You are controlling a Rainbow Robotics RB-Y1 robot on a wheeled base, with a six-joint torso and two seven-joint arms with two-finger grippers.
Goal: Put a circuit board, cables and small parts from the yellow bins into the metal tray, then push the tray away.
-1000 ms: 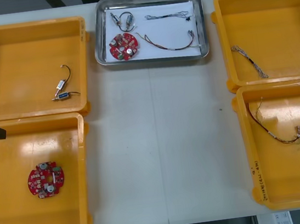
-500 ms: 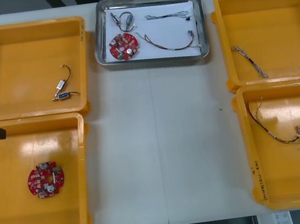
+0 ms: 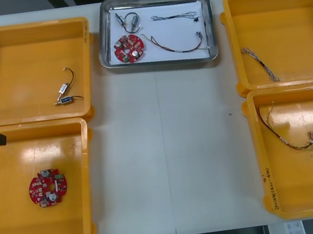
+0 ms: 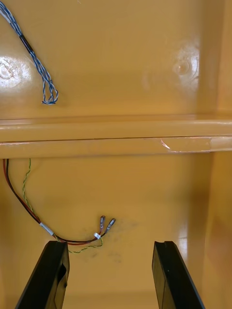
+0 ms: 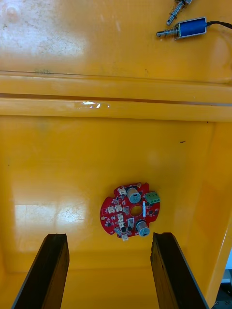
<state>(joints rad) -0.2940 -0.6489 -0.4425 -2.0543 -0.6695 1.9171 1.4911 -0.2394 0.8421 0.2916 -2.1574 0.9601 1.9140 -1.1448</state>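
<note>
**A:** Two claws, both spreading wide and pinching nothing. The left claw [image 5: 108,236] is hanging over a yellow bin [image 5: 48,159], and a red circuit board [image 5: 130,217] is lying just ahead of its fingertips, between the two fingers.

**B:** And going farther out?

**A:** Past that bin's far wall, small metal parts [image 5: 186,28] are lying in the next bin. The right claw [image 4: 110,244], gaping too, is hovering over its own bin [image 4: 145,193]. A red and yellow cable [image 4: 43,226] is trailing just ahead of one finger. Beyond the wall, a twisted blue and white cable [image 4: 36,63] is resting.

**B:** Where is the tray sitting?

**A:** Well apart from both claws, at the table's far edge. The metal tray [image 3: 160,63] is already carrying a second board [image 3: 129,48], thin cables [image 3: 173,16] and a small metal part [image 3: 131,22].

**B:** So what are you advising?

**A:** I'm judging the loading finished. If more pushing is needed, I'm suggesting lifting clear of the bin walls, closing the fingers, meeting the near rim at its middle and driving straight, so the tray isn't swivelling.
</note>
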